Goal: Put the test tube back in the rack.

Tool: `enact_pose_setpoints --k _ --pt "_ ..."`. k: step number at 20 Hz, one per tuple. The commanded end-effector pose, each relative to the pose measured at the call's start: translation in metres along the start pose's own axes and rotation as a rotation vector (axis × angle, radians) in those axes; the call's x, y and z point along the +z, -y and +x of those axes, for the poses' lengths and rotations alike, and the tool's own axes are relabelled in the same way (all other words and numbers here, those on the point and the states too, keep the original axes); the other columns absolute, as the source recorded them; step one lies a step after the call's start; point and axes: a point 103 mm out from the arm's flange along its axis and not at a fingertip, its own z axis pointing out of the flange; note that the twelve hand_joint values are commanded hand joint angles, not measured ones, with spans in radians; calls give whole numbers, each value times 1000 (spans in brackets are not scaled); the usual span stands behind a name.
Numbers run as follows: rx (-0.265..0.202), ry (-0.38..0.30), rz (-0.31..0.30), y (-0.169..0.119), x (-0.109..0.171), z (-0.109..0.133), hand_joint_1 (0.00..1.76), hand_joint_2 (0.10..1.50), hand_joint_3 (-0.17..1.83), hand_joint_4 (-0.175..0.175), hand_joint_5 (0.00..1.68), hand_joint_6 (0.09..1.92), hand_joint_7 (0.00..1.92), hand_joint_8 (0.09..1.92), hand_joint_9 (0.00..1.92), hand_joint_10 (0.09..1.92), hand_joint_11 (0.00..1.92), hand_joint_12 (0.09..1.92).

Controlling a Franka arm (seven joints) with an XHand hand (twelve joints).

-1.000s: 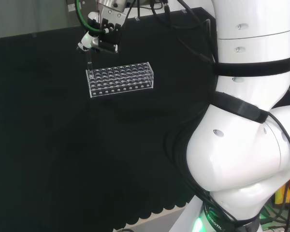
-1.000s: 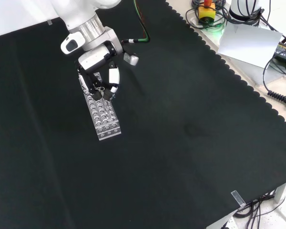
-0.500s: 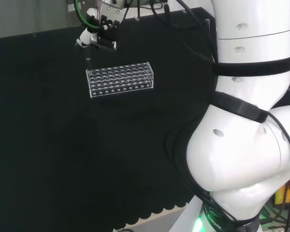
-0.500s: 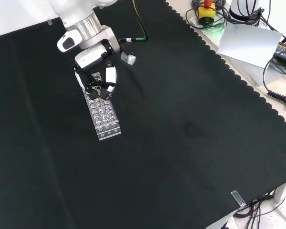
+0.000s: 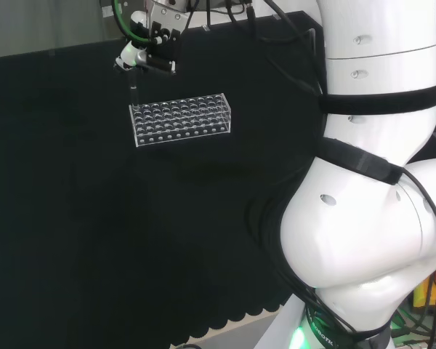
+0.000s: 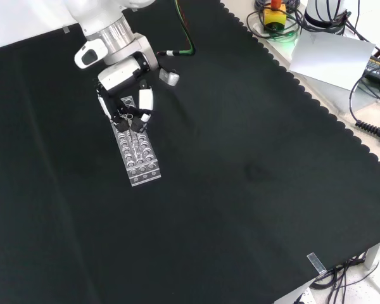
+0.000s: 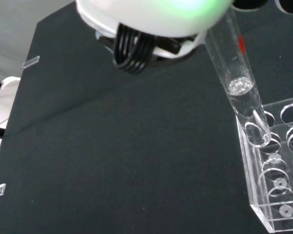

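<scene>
tube hangs under the robot hand, tip at the rack's end row

the robot hand [image 5: 154,52] pinches the test tube [image 7: 238,79]; it hangs nearly upright below it, rounded end just over an end hole of the rack [image 5: 182,119] on the counter [image 6: 240,190].

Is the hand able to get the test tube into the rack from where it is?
Probably yes. The hand holds the test tube right over the rack's end row, its tip at a corner hole, and the holes near it look empty, so nothing seems to block the way down.
</scene>
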Motion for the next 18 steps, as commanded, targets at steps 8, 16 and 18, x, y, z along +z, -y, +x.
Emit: enact_pose_setpoints --k 8,16,18 --pt "7 -2 12 2 6 -6 1235 610 637 -175 1481 254 1837 321 1761 202 1255 970" --pt "16 -3 15 2 8 -8 1235 610 637 -175 1481 254 1837 321 1761 201 1255 971" --pt "18 0 15 2 9 -8 1235 610 637 -175 1481 254 1837 321 1761 201 1255 971"
